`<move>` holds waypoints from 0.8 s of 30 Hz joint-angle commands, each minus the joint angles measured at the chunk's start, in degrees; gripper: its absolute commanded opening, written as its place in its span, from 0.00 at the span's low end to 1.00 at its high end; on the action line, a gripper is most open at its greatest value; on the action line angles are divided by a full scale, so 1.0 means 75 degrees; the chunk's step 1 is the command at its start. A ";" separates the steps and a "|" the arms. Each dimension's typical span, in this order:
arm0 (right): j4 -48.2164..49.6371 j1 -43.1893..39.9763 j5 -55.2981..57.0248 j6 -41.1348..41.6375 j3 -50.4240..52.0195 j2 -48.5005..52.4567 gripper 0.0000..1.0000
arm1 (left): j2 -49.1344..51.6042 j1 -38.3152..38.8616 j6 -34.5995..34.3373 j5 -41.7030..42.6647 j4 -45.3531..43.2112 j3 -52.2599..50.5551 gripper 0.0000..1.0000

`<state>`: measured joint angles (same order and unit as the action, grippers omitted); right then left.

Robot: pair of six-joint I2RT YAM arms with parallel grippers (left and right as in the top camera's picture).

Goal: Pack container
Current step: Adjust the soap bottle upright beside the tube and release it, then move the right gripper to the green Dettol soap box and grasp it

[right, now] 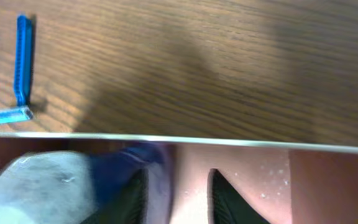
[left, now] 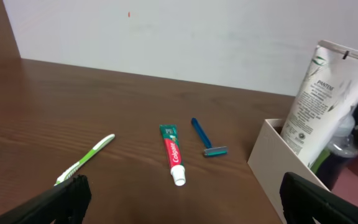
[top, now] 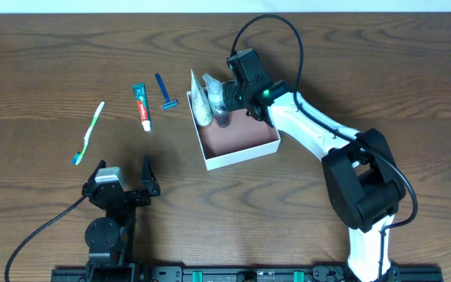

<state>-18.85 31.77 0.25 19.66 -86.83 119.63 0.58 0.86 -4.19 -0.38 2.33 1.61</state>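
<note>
**Toiletries part packed, right arm in the box**

Nearest the robot, the left gripper (top: 124,171) hovers well above the wooden table (top: 45,47), jaws spread wide, nothing between them. It sits near-left, well apart from everything else.

Moving out, a green-and-white toothbrush (top: 88,133) lies on the left, angled on the bare wood. To its right sits the container (top: 241,155), a shallow square box with white walls and a reddish-brown floor, roughly mid-table and turned a little askew. The near part of its floor is bare.

A step further out, left of the box, there's a Colgate toothpaste tube (top: 142,106), cap end toward the near side, and just beside it a blue disposable razor (top: 164,92), head toward the box. Neither touches the box.

At the container's far-left corner a white Pantene tube (left: 322,99) leans up against the wall, with a small dark bottle (right: 114,174) tucked beside it. The right gripper (right: 178,196) is down inside that corner. Its fingers stand apart, box floor visible between them, the bottle right by one finger; contact I can't make out.
</note>
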 commanded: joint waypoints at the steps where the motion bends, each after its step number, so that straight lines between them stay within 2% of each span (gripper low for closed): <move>1: 0.0003 -0.0073 -0.0125 -0.0090 -0.0073 -0.0172 0.48 | -0.0055 -0.0023 0.0096 -0.0087 0.0236 -0.0184 0.98; 5: -0.0035 -0.0134 -0.0163 -0.0090 -0.0073 -0.0557 0.54 | -0.0055 -0.0023 0.0096 -0.0087 0.0236 -0.0184 0.98; 18: -0.0219 -0.0475 -0.0114 -0.0143 -0.0076 -0.1888 0.59 | -0.0055 -0.0023 0.0096 -0.0087 0.0236 -0.0184 0.98; 24: -0.1478 -0.1221 0.0189 0.0306 -0.0076 -0.2352 0.65 | -0.0055 -0.0023 0.0096 -0.0087 0.0236 -0.0184 0.98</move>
<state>-27.57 25.52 -0.25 19.53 -86.91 104.20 0.58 0.86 -4.21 -0.36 2.35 1.61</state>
